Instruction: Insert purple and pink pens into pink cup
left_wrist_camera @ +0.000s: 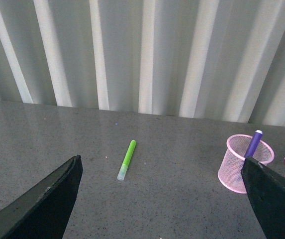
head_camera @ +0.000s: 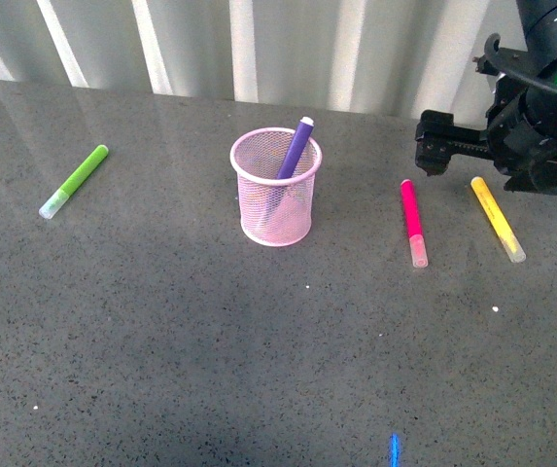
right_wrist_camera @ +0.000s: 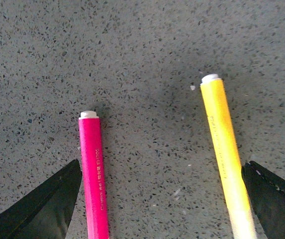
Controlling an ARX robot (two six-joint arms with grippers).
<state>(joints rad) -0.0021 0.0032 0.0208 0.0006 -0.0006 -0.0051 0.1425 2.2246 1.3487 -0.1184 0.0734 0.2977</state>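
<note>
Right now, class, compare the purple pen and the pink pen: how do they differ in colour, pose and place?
Colour: the purple pen is dark purple; the pink pen is magenta.
Pose: the purple pen stands tilted, the pink pen lies flat.
Place: the purple pen is inside the pink cup, the pink pen on the table beside a yellow marker.
Both are slim markers.

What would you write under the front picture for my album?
Purple pen in the pink cup; pink pen lying on the table beside the yellow marker.
</note>
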